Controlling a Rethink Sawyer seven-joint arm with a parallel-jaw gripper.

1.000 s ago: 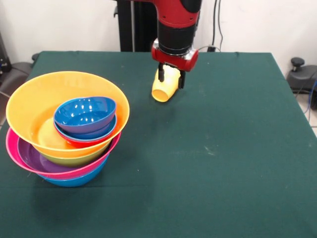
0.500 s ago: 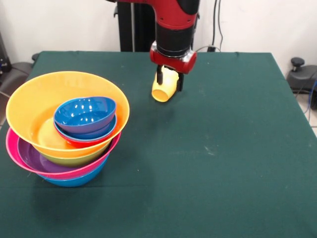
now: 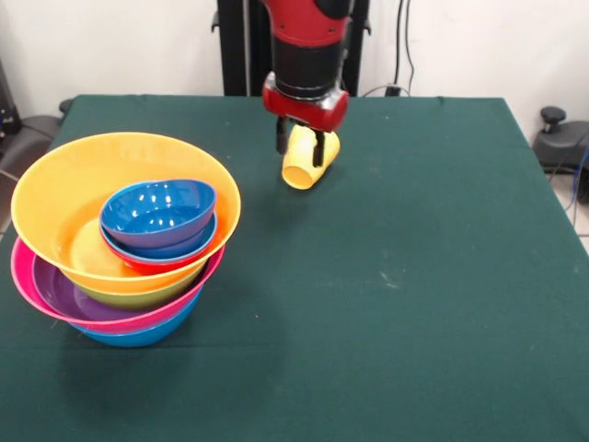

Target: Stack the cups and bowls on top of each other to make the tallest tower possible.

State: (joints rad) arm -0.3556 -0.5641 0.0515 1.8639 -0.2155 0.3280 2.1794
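Front view, starting at the left: the tower [image 3: 120, 249] sits on the green desk [image 3: 414, 304] close to its left edge. A light blue bowl [image 3: 138, 333] lies at the bottom, with the pink bowl [image 3: 28, 276] and purple bowl [image 3: 64, 293] nested above it, then a green bowl [image 3: 138, 295]. The big orange bowl [image 3: 64, 193] rests on these, leaning a little, and holds a small red bowl [image 3: 152, 261] with two blue bowls [image 3: 156, 214] inside it. Well apart, toward the middle and farther back, the yellow-orange cup [image 3: 304, 164] lies tilted on its side, base pointing down-left. The end effector [image 3: 301, 145] comes down from above with its dark fingers [image 3: 318, 149] open on either side of the cup's upper part.
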